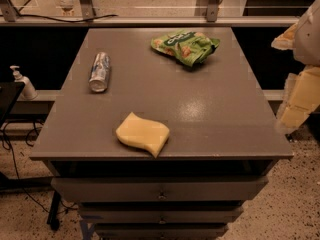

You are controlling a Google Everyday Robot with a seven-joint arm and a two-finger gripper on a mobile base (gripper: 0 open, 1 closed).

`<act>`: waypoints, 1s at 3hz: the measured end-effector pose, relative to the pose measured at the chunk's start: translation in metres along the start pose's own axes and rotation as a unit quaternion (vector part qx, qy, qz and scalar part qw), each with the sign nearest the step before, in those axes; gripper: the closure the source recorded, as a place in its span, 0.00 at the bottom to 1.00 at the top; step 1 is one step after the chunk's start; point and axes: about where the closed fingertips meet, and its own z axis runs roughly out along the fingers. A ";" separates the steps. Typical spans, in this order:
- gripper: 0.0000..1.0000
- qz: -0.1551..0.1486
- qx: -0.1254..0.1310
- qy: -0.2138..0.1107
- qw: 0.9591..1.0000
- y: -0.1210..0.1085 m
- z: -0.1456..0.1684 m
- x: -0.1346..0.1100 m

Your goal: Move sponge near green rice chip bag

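Note:
The pale yellow sponge [142, 134] with wavy edges lies flat near the front edge of the grey cabinet top [210, 114], left of centre. The bright green rice chip bag [185, 45] lies crumpled at the far side, right of centre. My gripper [299, 95] hangs at the right edge of the view, off the cabinet's right side, well apart from both. Its pale yellow blocky fingers [300, 99] show there, holding nothing that I can see.
A silver-blue can [99, 72] lies on its side at the left of the top. Drawers [160, 189] run below the front edge. A pump bottle [24, 84] stands on a ledge at far left. Speckled floor surrounds the cabinet.

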 end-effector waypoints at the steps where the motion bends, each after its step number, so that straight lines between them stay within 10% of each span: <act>1: 0.00 0.000 0.000 0.000 1.000 0.000 0.000 0.000; 3: 0.00 0.025 -0.004 -0.050 0.998 0.009 0.014 -0.027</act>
